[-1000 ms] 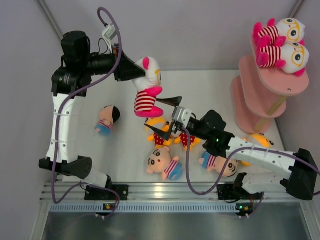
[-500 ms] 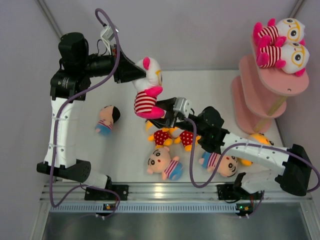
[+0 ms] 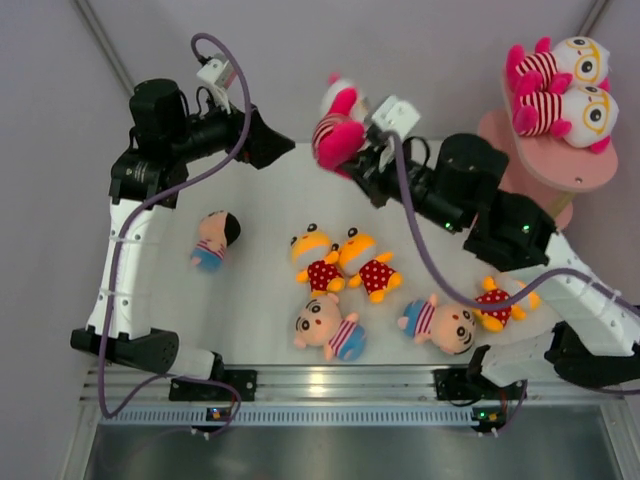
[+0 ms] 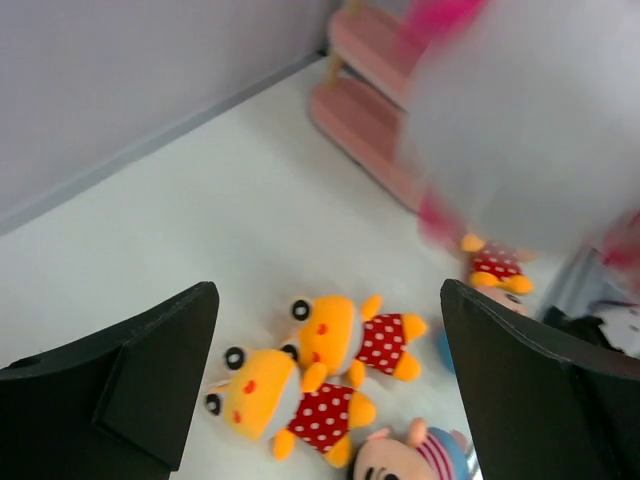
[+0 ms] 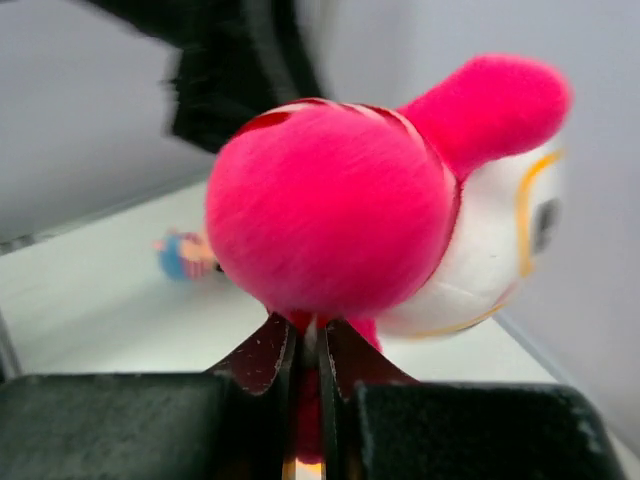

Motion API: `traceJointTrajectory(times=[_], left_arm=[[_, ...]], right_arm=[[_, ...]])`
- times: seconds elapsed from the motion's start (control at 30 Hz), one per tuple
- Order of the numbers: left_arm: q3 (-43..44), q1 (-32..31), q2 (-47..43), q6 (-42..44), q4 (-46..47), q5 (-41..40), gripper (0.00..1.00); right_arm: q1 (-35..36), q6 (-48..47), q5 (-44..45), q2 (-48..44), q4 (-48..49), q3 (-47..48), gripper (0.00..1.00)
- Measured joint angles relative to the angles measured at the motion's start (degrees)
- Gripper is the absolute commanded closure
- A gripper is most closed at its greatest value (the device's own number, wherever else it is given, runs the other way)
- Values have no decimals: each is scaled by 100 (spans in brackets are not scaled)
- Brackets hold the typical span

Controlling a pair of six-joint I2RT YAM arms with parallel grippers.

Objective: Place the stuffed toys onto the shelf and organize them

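My right gripper (image 3: 352,152) (image 5: 310,335) is shut on a pink foot of a white-pink striped stuffed toy (image 3: 336,122) (image 5: 340,210) and holds it in the air over the table's far side. Left of it my left gripper (image 3: 280,148) (image 4: 328,290) is open and empty, and the striped toy (image 4: 520,120) shows as a blur at its upper right. The pink shelf (image 3: 530,175) (image 4: 365,110) stands at the right, with two striped toys (image 3: 560,85) on its top tier. On the table lie two orange polka-dot toys (image 3: 340,262) (image 4: 300,375) and a third (image 3: 500,302).
Three boy dolls lie on the table, one at the left (image 3: 213,240) (image 5: 185,255), one at the front middle (image 3: 328,330) and one at the front right (image 3: 440,322). Grey walls close in the back and sides. My right arm (image 3: 500,225) reaches across in front of the shelf.
The left gripper opened and let go of the striped toy. The right gripper shut on its foot and swung it up and back, toward the far wall and the shelf side.
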Motion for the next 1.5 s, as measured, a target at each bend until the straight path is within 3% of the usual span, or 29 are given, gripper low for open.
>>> traceJointTrajectory(times=[0.17, 0.33, 0.5, 0.63, 0.8, 1.0, 1.23, 1.5], left_arm=[[-223, -26, -133, 691, -173, -1694, 2], [-927, -20, -315, 1224, -232, -2533, 2], [-1482, -20, -339, 1604, -339, -2603, 2], [-1578, -20, -339, 1797, -411, -2549, 2], [-1593, -22, -304, 1904, -422, -2437, 2], [-1611, -22, -157, 1963, -426, -2374, 2], [-1685, -22, -131, 2041, -483, -2337, 2], [-1685, -22, -105, 2048, -511, -2267, 2]], right_arm=[[-125, 581, 2669, 708, -2929, 3303, 100], [-518, 1320, 4133, 398, -4441, 3814, 100], [-2380, 1360, 4380, 55, -5121, 3499, 100], [-3211, 981, 4505, -114, -5217, 3134, 96], [-3847, 439, 4452, -166, -5357, 2358, 93], [-4483, -107, 4122, 365, -5442, 2116, 93], [-4787, -354, 3637, 857, -5442, 2142, 89], [-5095, -378, 3606, 772, -5447, 2004, 80]])
